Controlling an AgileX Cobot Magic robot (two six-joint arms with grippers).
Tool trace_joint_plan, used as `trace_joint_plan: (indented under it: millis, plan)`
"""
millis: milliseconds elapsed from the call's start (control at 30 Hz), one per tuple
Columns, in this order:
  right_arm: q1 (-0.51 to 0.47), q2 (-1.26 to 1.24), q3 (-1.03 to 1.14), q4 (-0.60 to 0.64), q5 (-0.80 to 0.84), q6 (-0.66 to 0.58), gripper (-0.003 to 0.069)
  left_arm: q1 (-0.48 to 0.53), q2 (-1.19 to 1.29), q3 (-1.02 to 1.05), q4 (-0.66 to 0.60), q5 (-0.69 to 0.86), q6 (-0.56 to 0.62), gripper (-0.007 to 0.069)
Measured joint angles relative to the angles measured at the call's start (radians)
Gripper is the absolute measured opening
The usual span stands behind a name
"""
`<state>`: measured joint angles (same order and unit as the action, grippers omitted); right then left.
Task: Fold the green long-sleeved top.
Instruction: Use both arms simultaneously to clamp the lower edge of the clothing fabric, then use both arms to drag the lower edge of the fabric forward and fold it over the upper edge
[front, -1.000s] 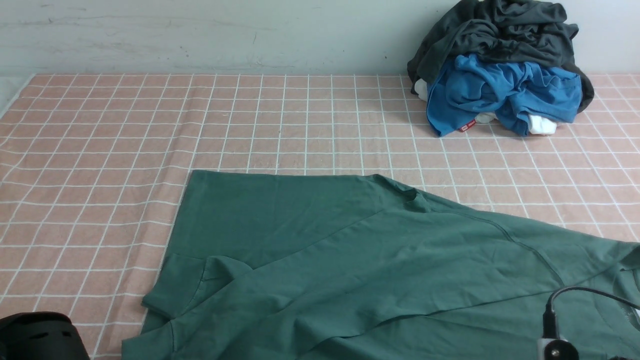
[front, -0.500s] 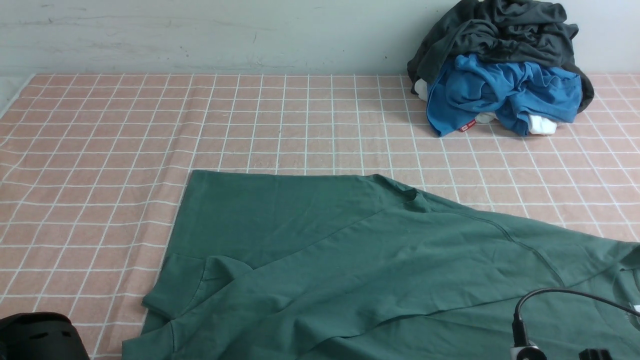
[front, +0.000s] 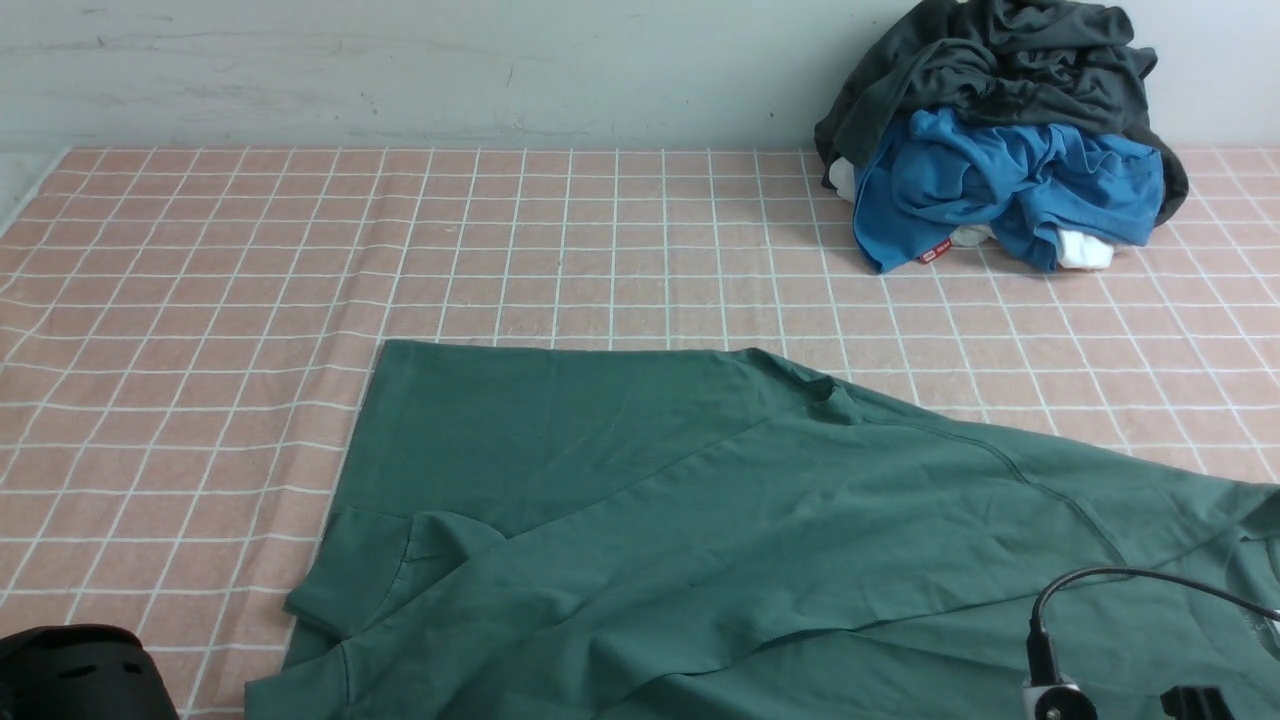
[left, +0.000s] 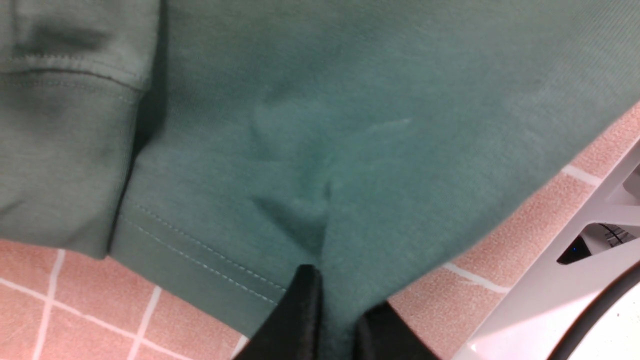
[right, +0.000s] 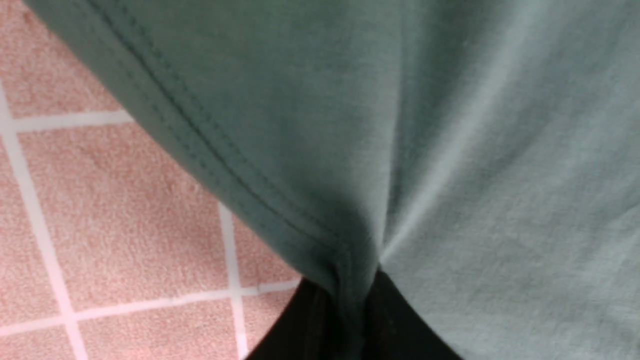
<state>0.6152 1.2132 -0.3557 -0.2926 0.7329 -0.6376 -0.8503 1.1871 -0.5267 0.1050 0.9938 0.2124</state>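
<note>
The green long-sleeved top (front: 720, 520) lies spread over the near half of the table, with a folded sleeve and cuff at its left side (front: 350, 590). In the left wrist view my left gripper (left: 340, 296) is shut on the top (left: 320, 150), pinching a bunch of fabric beside the stitched hem. In the right wrist view my right gripper (right: 352, 295) is closing on the top (right: 400, 125), with a gathered fold next to a seamed edge between the black fingers (right: 400, 320). Both grippers lie below the front view's lower edge.
A heap of dark grey (front: 1000, 70) and bright blue (front: 1000, 190) garments sits at the back right against the wall. A pink checked cloth (front: 600, 250) covers the table. The left arm's black housing (front: 70, 675) and the right arm's cable and mount (front: 1050, 690) show at the near edge.
The right arm's cable and mount have shifted left and lower in the front view. The top has barely moved. The left arm stays put.
</note>
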Motion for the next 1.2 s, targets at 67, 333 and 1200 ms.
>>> trace_joint_plan:
  millis: [67,333,1200]
  plan:
    - [0.000,-0.011,-0.007,0.003,0.010,0.001,0.0033,0.000,0.000,0.000,0.000,0.000,0.000,0.0020]
    - [-0.014,-0.048,-0.220,0.020,0.236,0.002,0.0020,0.041,0.000,-0.061,0.001,0.031,0.002,0.0020]
    - [-0.467,0.618,-1.123,0.309,0.380,-0.176,0.0020,0.655,0.617,-1.031,0.010,0.069,0.235,0.0027]
